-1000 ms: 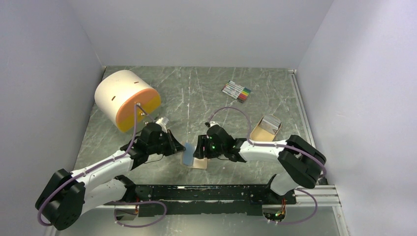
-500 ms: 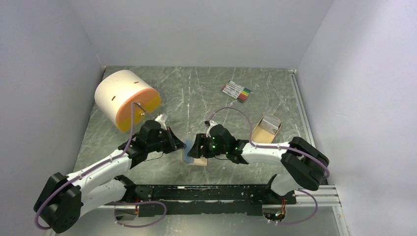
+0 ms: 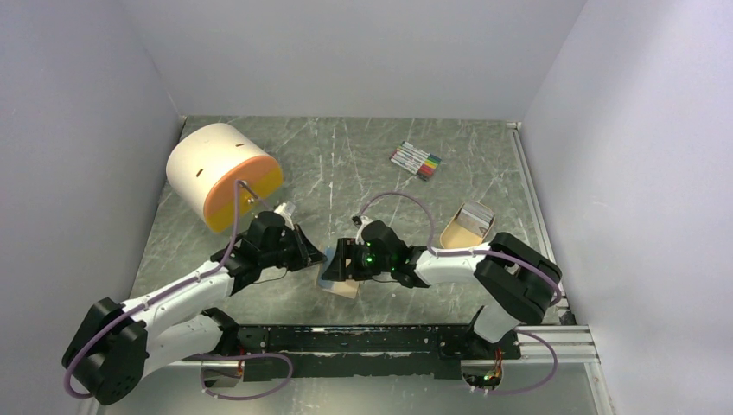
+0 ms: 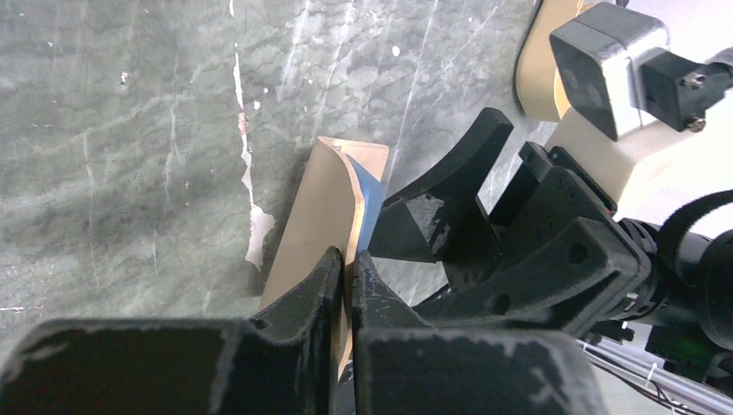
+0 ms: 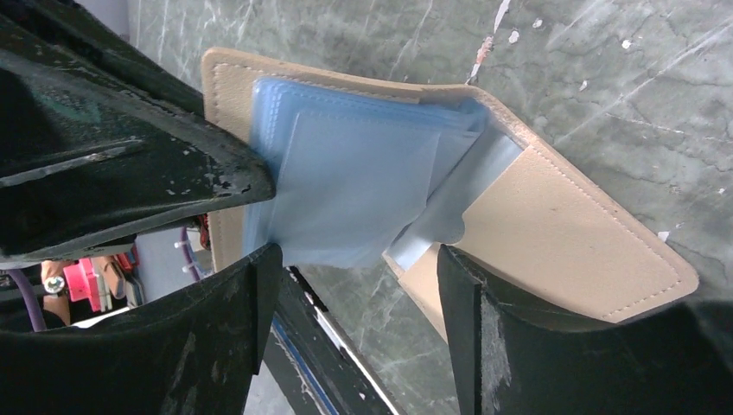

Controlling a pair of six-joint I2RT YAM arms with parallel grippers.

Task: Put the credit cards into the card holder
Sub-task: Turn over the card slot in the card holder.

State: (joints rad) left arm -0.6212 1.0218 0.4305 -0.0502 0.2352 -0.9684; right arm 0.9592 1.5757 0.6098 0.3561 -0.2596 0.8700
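We log: left claw (image 4: 346,277) clamped on card holder (image 5: 553,225) cover; right claw (image 5: 354,258) spread wide, empty (astride sleeves (image 5: 346,190)); credit cards (image 3: 475,213) in tray (image 3: 453,235), none inserted.

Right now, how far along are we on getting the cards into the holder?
Done: the card holder is open, its blue sleeves exposed. In hand: the left gripper is shut on the holder's tan cover. The right gripper stands open around the sleeves, holding nothing. Left: all the loading. The credit cards sit stacked in the tray, and I see none in the sleeves.
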